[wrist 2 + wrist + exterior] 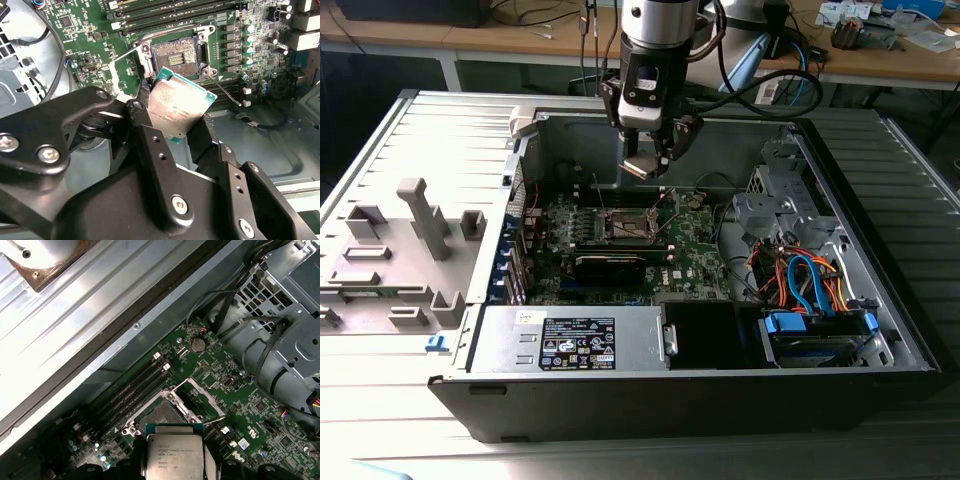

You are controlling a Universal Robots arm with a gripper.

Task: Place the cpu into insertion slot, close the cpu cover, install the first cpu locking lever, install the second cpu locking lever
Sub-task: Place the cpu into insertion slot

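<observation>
My gripper (648,158) is shut on the cpu (642,166), a flat square chip with a grey metal top, and holds it tilted in the air above the green motherboard (695,235). Both wrist views show the cpu (177,102) (174,455) clamped by its edges between black fingers (145,110), just short of the insertion slot (177,55) (159,416). The slot (630,226) lies open, with its dark contact field bare. The silver cpu cover (125,67) (199,399) is swung up off the slot on its hinge. A thin wire locking lever (226,86) stands free beside the slot.
The open computer case (880,250) walls in the board. A power supply (575,340) sits at the front, and a drive cage with orange and blue cables (805,285) is at the exterior view's right. A long black block (610,265) and memory slots (165,20) flank the socket.
</observation>
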